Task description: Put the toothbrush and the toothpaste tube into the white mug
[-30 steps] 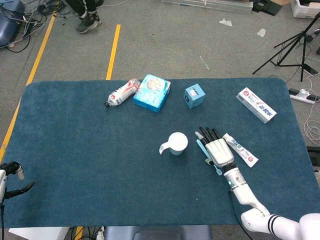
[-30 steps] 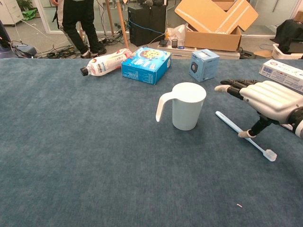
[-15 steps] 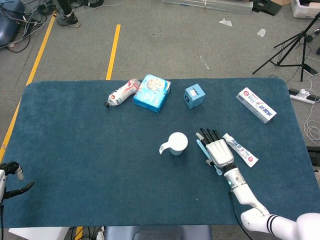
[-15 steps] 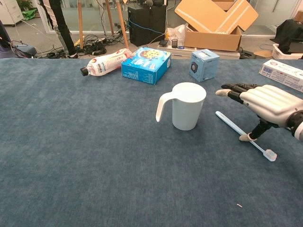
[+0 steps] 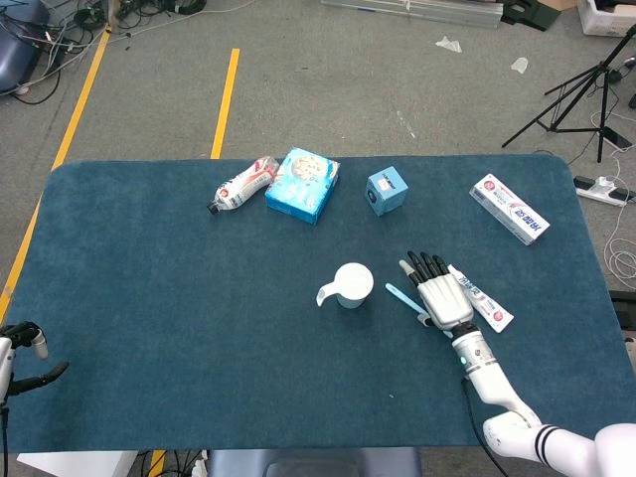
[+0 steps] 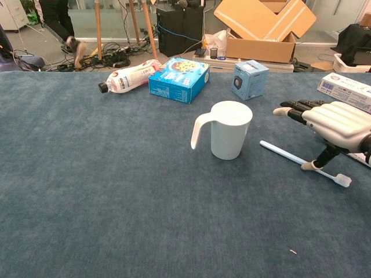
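The right hand (image 6: 336, 123) hovers palm-down with fingers (image 5: 427, 265) stretched flat and holding nothing, its thumb tip touching the toothbrush (image 6: 301, 161), which lies flat on the desk (image 5: 179, 298) at about 3 o'clock from the mug (image 5: 353, 284); the tube (image 5: 484, 301) lies just beyond the hand at its 3 o'clock. The brush looks light, stiff and thin, so it may skid or roll, and is likely best pinched mid-handle. The left hand (image 5: 25, 338) hovers at the desk's 8 o'clock edge; I cannot tell its fingers' state.
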Tool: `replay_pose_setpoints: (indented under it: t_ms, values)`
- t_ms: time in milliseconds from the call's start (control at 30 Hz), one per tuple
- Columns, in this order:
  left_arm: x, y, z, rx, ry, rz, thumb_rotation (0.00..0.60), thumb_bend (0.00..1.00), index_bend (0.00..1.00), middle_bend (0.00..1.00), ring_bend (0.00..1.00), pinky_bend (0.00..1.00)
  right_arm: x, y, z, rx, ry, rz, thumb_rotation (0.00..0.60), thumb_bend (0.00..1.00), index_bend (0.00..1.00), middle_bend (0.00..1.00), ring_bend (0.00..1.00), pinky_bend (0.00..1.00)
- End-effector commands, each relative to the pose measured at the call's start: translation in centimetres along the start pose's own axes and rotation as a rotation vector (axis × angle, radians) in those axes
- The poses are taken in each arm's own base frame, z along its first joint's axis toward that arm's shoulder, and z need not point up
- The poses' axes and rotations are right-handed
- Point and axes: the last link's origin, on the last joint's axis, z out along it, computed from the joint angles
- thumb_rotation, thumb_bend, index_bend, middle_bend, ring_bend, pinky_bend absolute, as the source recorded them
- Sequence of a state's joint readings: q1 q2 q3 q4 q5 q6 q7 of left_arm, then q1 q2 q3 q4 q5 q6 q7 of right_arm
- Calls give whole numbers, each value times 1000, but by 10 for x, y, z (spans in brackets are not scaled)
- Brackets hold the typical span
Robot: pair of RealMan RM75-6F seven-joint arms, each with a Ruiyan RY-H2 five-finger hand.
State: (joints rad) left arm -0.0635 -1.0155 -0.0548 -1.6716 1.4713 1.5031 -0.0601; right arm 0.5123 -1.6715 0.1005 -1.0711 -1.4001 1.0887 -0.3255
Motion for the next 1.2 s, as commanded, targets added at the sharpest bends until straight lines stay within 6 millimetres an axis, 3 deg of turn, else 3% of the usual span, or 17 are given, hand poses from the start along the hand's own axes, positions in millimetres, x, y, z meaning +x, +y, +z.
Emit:
replay_pose_setpoints:
  t_ms: [33,500,667,733,833,933,1067,1200]
  values:
    - [0,0,0,1,-1,-1,600,65,682,531,510,593,0,3,1,-10,-4,-11,600,0,0,0,0,130]
    - [-1,0,0,3,-9,1,600,64,683,530,510,593,11,16,1,-44,19,-34,600,0,2,0,0,130]
    - [-1,0,0,4,-9,0,600,64,682,530,510,593,23,8,-2,-4,46,10,600,1,149,4,0,136]
    - [-1,0,0,4,-10,-1,600,64,682,530,510,593,30,4,-2,11,59,1,600,3,192,40,45,233]
    - [-1,0,0,3,-9,-3,600,64,683,531,510,593,41,-5,1,33,68,-40,600,3,253,220,292,537]
    - [-1,0,0,3,-9,-6,600,64,683,531,510,593,49,-13,5,38,41,-70,600,14,320,547,641,806]
    - [0,0,-1,3,-9,-8,600,64,682,531,510,593,54,-23,13,14,-30,-88,600,32,359,851,919,977]
    - [2,-1,-1,6,-4,-13,600,64,682,531,510,593,56,-32,22,-15,-78,-84,600,53,402,993,1000,1000]
